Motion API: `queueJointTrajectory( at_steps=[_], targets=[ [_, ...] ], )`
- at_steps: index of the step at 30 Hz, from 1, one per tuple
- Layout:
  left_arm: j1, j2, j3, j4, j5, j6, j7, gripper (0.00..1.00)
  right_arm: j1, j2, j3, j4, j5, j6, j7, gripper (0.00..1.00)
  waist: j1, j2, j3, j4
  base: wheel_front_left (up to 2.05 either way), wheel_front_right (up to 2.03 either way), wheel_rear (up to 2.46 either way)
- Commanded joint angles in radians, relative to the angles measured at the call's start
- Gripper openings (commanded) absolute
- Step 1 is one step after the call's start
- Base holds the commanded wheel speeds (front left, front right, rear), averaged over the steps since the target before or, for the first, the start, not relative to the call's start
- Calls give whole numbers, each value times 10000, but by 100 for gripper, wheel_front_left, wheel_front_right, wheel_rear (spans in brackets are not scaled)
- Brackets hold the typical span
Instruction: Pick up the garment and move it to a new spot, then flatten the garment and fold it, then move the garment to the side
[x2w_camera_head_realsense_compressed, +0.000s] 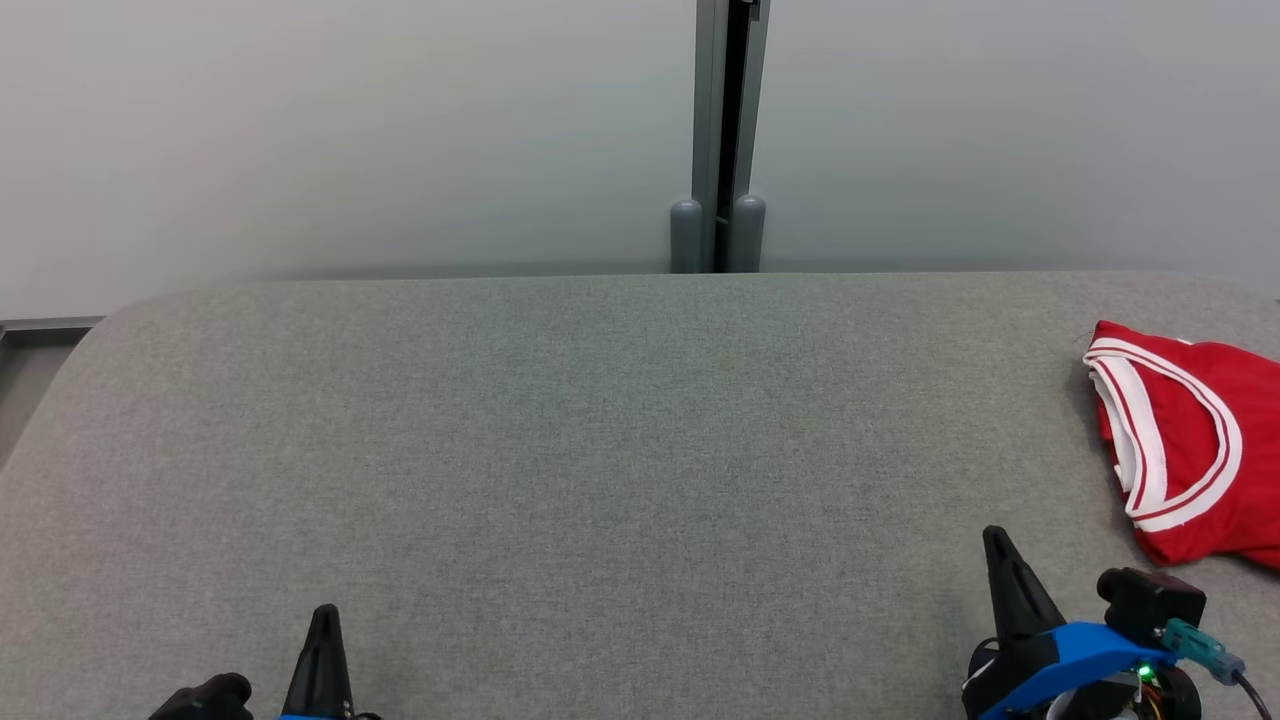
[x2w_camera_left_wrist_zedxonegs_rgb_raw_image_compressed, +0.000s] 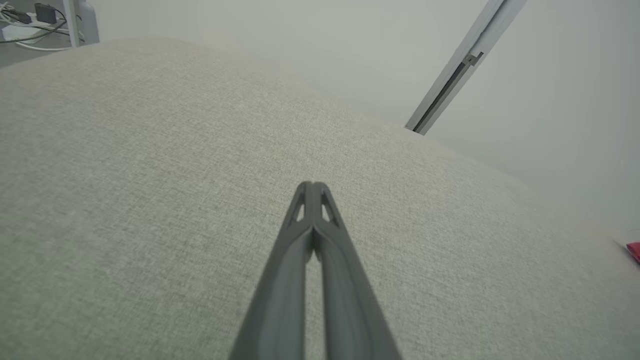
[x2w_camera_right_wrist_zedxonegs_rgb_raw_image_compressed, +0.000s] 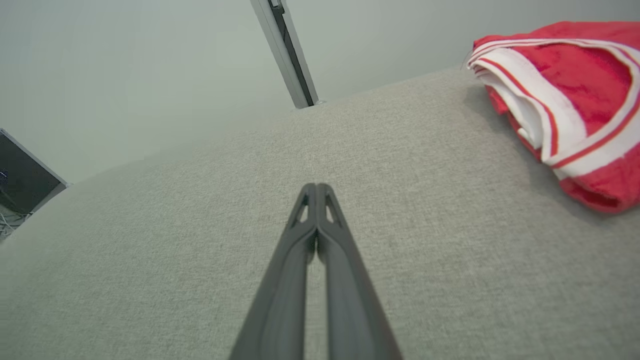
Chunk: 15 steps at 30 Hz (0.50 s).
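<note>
A red garment (x2w_camera_head_realsense_compressed: 1205, 440) with white-and-red striped trim lies folded at the right edge of the grey fabric table (x2w_camera_head_realsense_compressed: 600, 430), partly cut off by the head view's border. In the right wrist view the garment (x2w_camera_right_wrist_zedxonegs_rgb_raw_image_compressed: 575, 100) sits up and to the right of my right gripper (x2w_camera_right_wrist_zedxonegs_rgb_raw_image_compressed: 316, 187), which is shut and holds nothing. That right gripper (x2w_camera_head_realsense_compressed: 993, 537) rests low near the table's front, left of the garment. My left gripper (x2w_camera_head_realsense_compressed: 325, 612) is at the lower left, far from the cloth; in its wrist view the left gripper (x2w_camera_left_wrist_zedxonegs_rgb_raw_image_compressed: 311, 186) is shut and holds nothing. A sliver of the garment (x2w_camera_left_wrist_zedxonegs_rgb_raw_image_compressed: 634, 250) peeks in at that view's right edge.
A pale wall rises behind the table, with a grey vertical post (x2w_camera_head_realsense_compressed: 722, 140) at its middle. Cables and a power strip (x2w_camera_left_wrist_zedxonegs_rgb_raw_image_compressed: 30, 25) lie on the floor beyond the table's left end. A dark panel (x2w_camera_right_wrist_zedxonegs_rgb_raw_image_compressed: 22, 180) stands past that end too.
</note>
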Motion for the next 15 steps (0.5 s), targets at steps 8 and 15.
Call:
queueJointTrajectory(
  at_steps=[8, 15],
  targets=[
    [-427, 14, 165, -398, -1460, -45, 353, 0, -24, -43, -104, -563, 1589, 0, 328, 0, 0, 0, 9, 16, 0, 0, 0],
    [-541, 15, 263, -546, -2513, -71, 636, 0, 18, -48, -181, -811, 2729, 0, 604, 0, 0, 0, 16, 28, 0, 0, 0]
  ],
)
